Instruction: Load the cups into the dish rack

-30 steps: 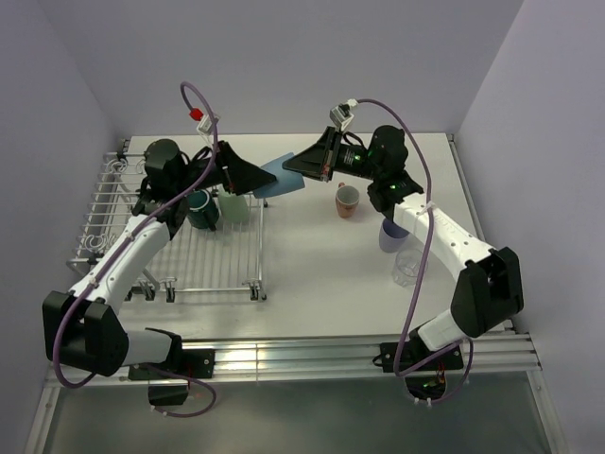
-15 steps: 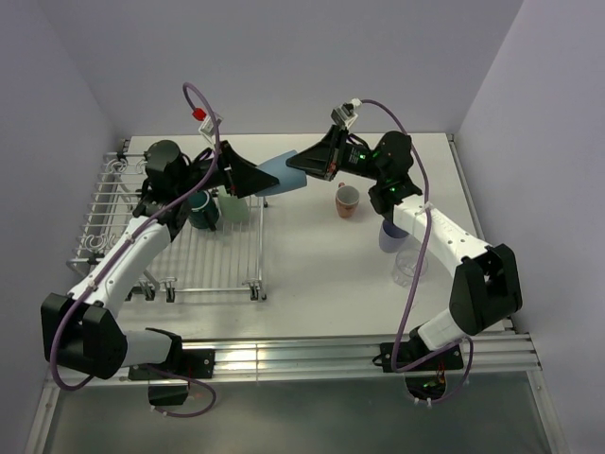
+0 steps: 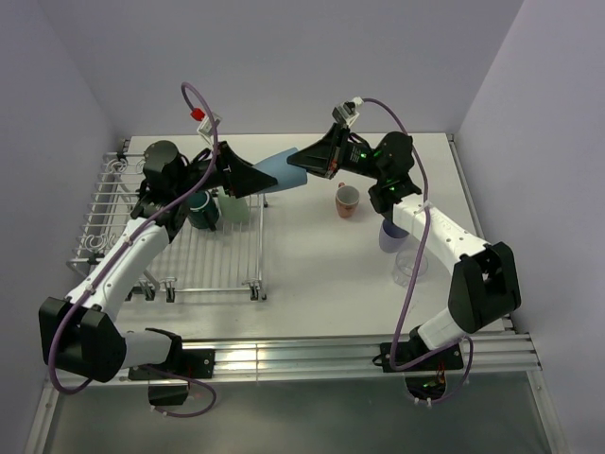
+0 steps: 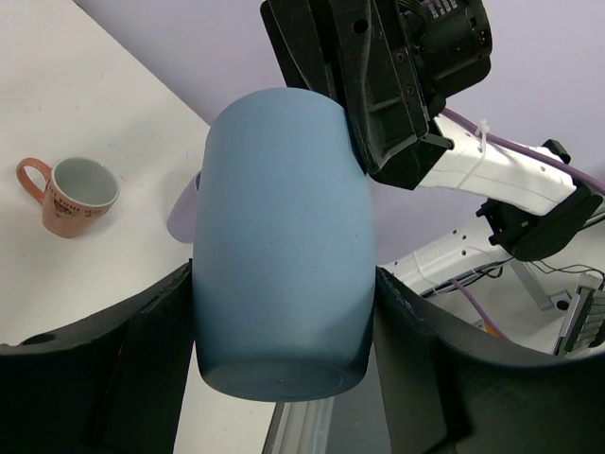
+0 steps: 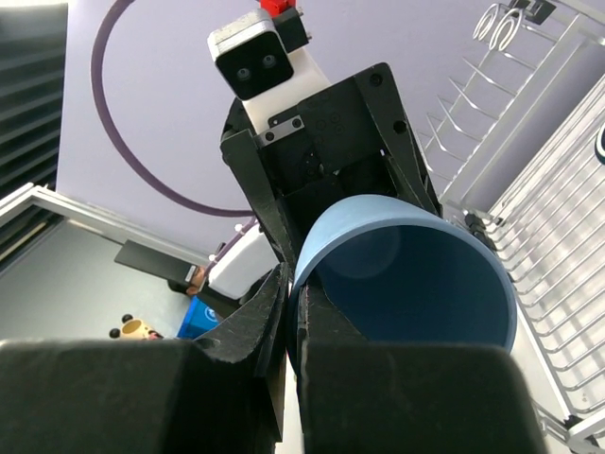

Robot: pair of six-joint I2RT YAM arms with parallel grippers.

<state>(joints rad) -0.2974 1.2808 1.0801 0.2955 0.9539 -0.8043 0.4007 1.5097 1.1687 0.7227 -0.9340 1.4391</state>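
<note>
You've got the matte blue cup (image 3: pixel 281 171) on its side in the air, by the far right corner of the silver wire dish rack (image 3: pixel 123 236). Left gripper (image 3: pixel 255 180) clamps its body near the base. Right gripper (image 3: pixel 304 161) pinches the rim wall.

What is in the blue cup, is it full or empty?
Empty. The right wrist view looks straight into the blue cup and shows only its bare blue inside.
</note>
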